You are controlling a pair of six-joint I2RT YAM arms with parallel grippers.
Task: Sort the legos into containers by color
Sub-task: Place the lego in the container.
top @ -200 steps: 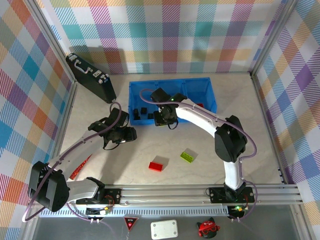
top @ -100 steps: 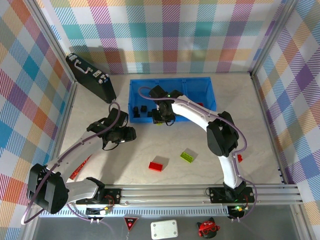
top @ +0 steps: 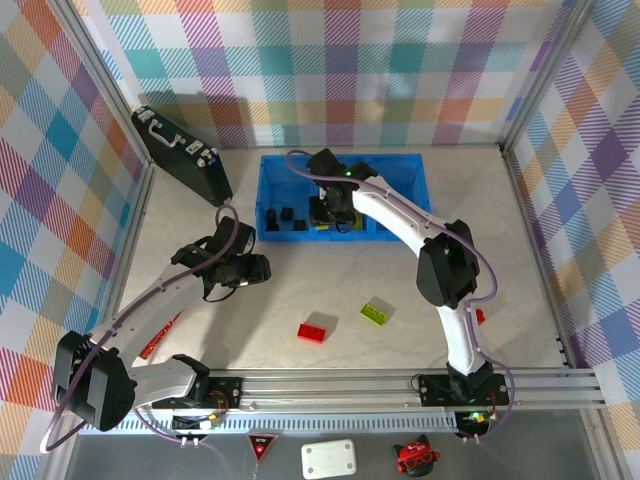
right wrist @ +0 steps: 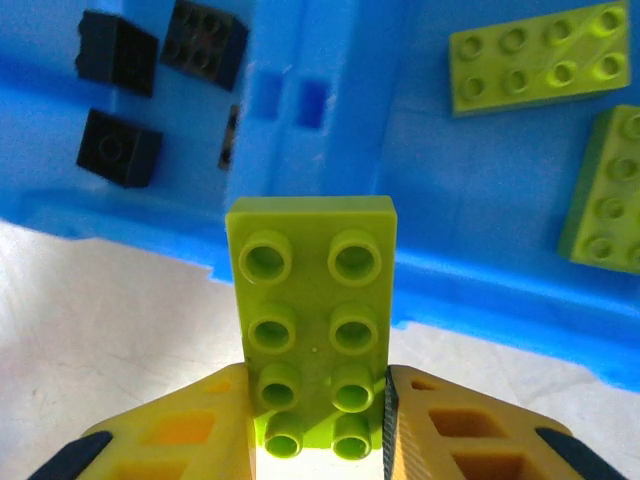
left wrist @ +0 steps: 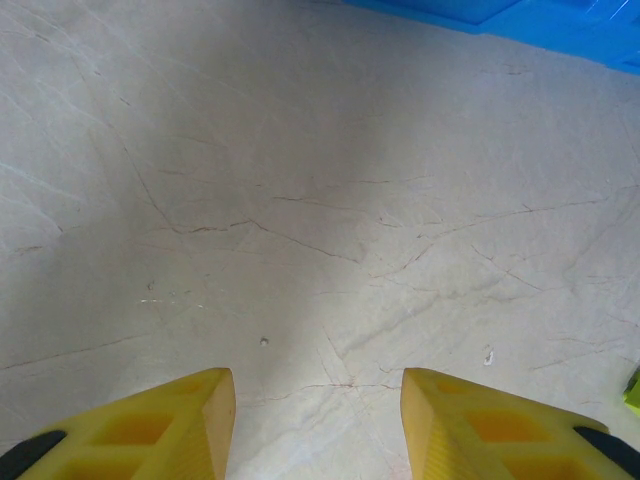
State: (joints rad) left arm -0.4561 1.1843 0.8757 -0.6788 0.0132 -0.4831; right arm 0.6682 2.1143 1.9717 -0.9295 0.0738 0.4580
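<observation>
Lime brick (right wrist: 312,320) pinched in right gripper (right wrist: 318,420) over bin (right wrist: 480,290) wall, per right wrist, left gripper (left wrist: 318,420) part open, empty, over table (left wrist: 300,200).

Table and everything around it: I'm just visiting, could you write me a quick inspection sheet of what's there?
Surface: pale marbled table.
Job's things: blue bin holds black bricks in one compartment, lime bricks in the next; red brick and loose lime brick lie on the table.
Clutter: black briefcase by the left wall.
Tools: left tool open, empty; right tool shut on held lime brick at the bin's near edge.
Cables: purple cables run along both arms.
Surroundings: plaid walls.
</observation>
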